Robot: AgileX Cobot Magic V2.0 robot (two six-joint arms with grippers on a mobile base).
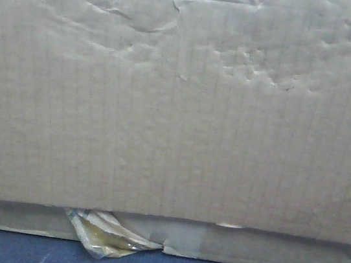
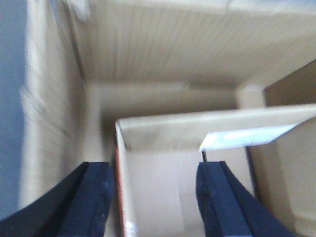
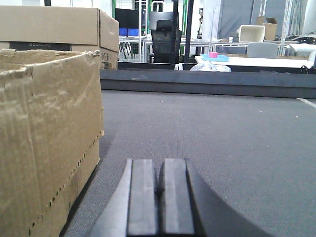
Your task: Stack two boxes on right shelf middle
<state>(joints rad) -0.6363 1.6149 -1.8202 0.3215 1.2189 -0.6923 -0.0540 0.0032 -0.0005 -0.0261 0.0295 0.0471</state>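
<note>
Right gripper [image 3: 158, 197]: pads pressed together, nothing between them. Grey mat [image 3: 222, 138] lies open from 12 to 3 o'clock. Creased cardboard box [image 3: 44, 138] stands close at 9 o'clock, top edge ragged. Left gripper [image 2: 158, 197] is spread wide, straddling a box wall [image 2: 121, 187] (not clamped). Cardboard fills the front view, with peeling tape [image 1: 108, 234] at 6 o'clock.

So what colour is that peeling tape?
The tape is yellowish-clear; the front-facing view shows it best.
</note>
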